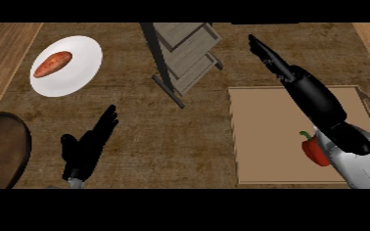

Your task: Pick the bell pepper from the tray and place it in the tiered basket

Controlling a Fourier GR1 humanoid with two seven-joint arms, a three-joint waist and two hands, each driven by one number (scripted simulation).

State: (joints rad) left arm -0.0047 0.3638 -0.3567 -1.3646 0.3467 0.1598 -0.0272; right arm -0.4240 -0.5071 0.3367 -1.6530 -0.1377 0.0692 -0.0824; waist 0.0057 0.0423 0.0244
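bell pepper (313, 150) on tray (267, 127), half hidden behind right forearm

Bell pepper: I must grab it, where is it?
Head view: the bell pepper lies on the tray at lower right, partly under the right forearm.

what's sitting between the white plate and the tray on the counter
The tiered basket stands between the white plate and the tray, as the head view shows; apart from it, bare counter.
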